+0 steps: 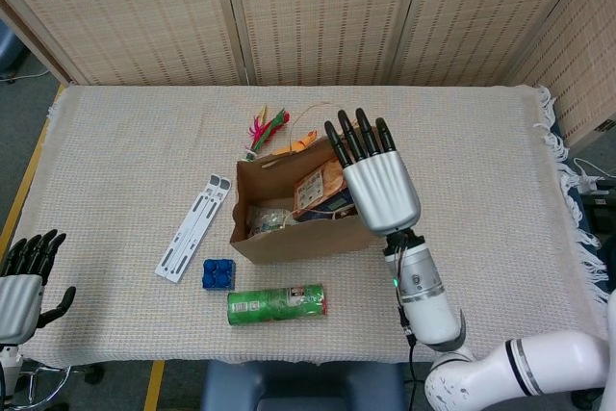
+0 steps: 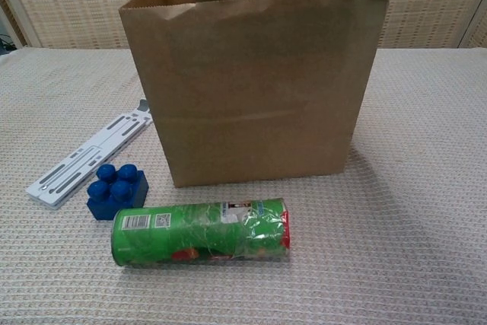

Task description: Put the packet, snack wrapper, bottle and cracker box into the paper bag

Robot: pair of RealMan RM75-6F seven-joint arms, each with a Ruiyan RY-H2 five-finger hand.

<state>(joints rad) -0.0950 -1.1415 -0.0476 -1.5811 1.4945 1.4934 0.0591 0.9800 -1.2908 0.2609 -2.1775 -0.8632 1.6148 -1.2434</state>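
The brown paper bag (image 1: 289,238) stands upright at mid-table and fills the chest view (image 2: 255,81). Through its open top I see the orange cracker box (image 1: 312,191) lying tilted inside, with a pale wrapped item (image 1: 264,219) beside it. My right hand (image 1: 377,185) hovers over the bag's right rim, fingers straight and spread, holding nothing. My left hand (image 1: 21,281) hangs off the table's near left edge, fingers extended and empty. A green cylindrical canister (image 1: 276,303) lies on its side just in front of the bag (image 2: 202,232).
A white slotted bracket (image 1: 194,226) lies left of the bag (image 2: 87,159), with a blue brick (image 1: 218,273) near its front end (image 2: 116,190). A red and green feathered thing (image 1: 268,128) lies behind the bag. Woven screens close off the back.
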